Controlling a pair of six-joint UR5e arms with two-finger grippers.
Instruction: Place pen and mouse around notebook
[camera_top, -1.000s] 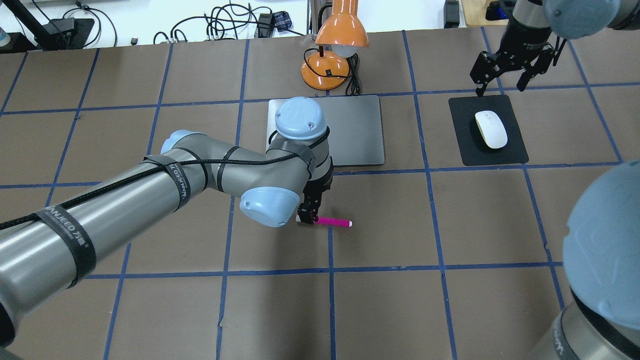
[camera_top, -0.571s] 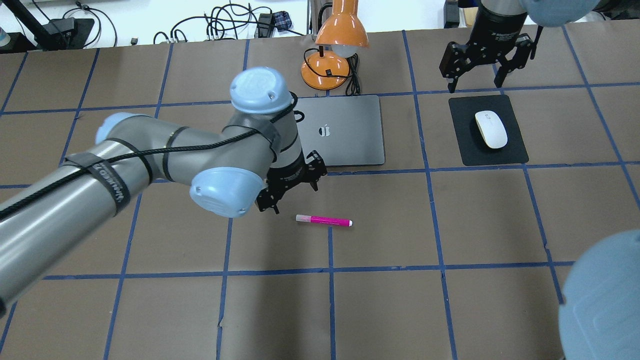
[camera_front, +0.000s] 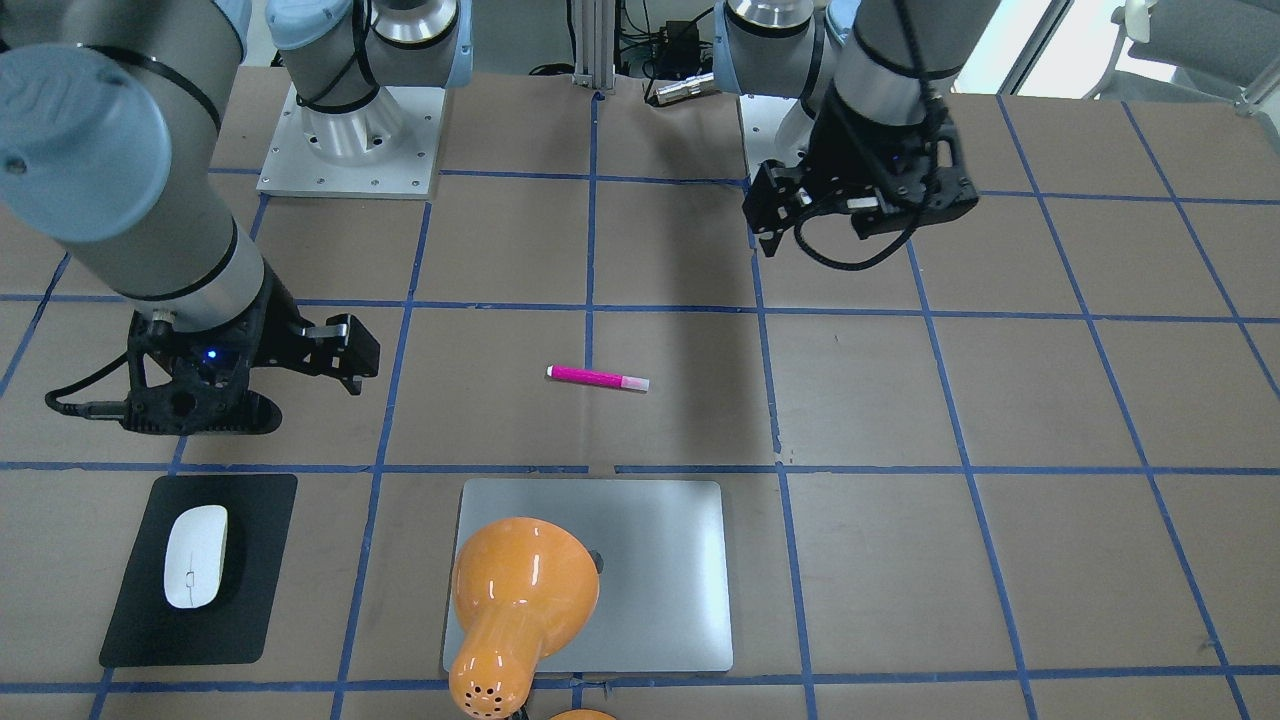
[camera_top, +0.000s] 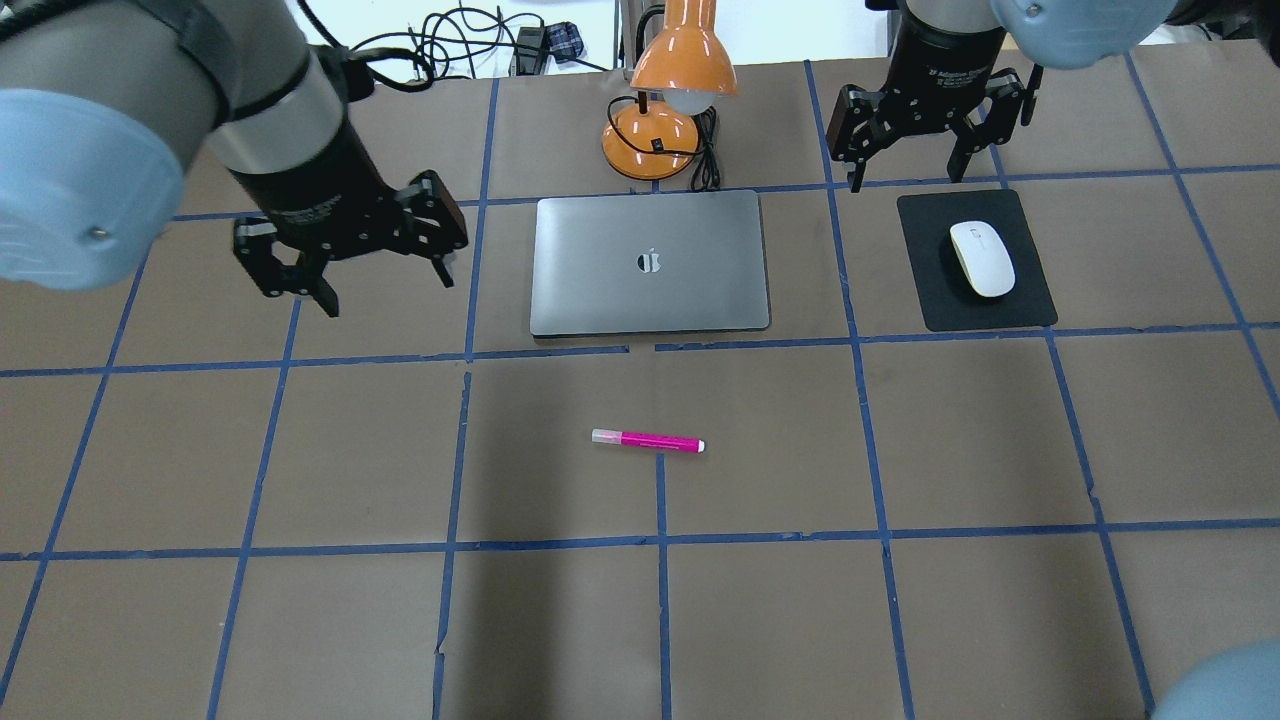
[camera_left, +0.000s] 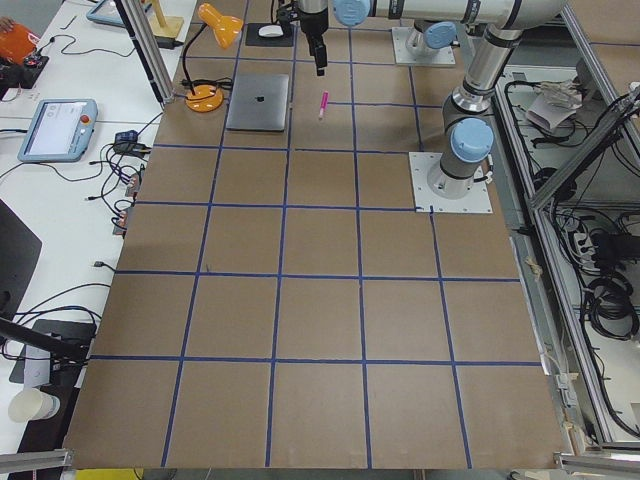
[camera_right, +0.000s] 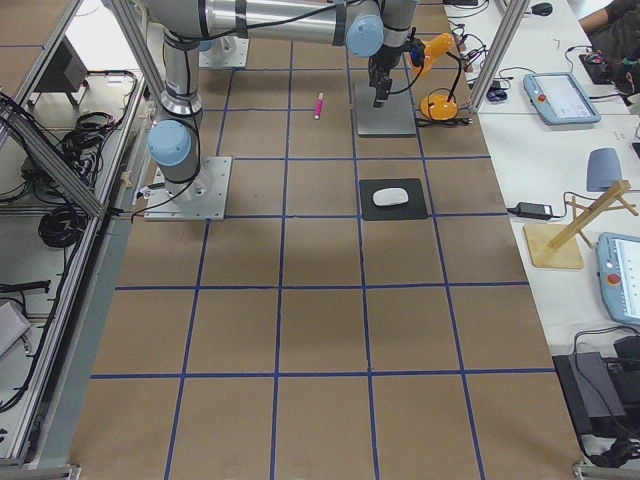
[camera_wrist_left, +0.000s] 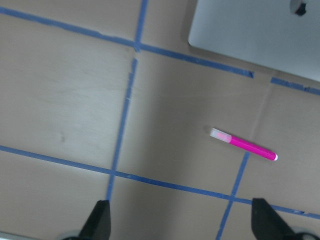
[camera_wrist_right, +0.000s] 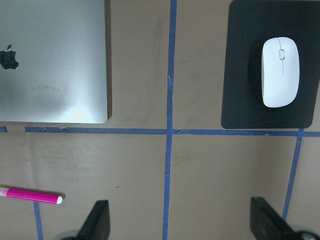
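The magenta pen (camera_top: 648, 441) lies flat on the brown table, one grid square nearer me than the silver notebook (camera_top: 700, 290), with nothing touching it. The closed notebook lies flat. To its right the white mouse (camera_top: 981, 259) rests on a black pad (camera_top: 935, 300). My left gripper (camera_top: 388, 292) hangs open and empty to the left of the notebook. My right gripper (camera_top: 910, 180) hangs open and empty past the pad's far left corner. The left wrist view shows the pen (camera_wrist_left: 243, 144) and a notebook corner (camera_wrist_left: 250, 30). The right wrist view shows the mouse (camera_wrist_right: 280, 71).
An orange desk lamp (camera_top: 668, 100) stands just beyond the notebook's far edge, its cord beside the base. In the front-facing view the lamp's shade (camera_front: 520, 590) covers part of the notebook. Blue tape lines grid the table. Cables lie on the white bench behind.
My left gripper was down at the pen's capped end a second ago. It has since lifted away and swung left beside the notebook. The pen stayed put. My right gripper drifted left.
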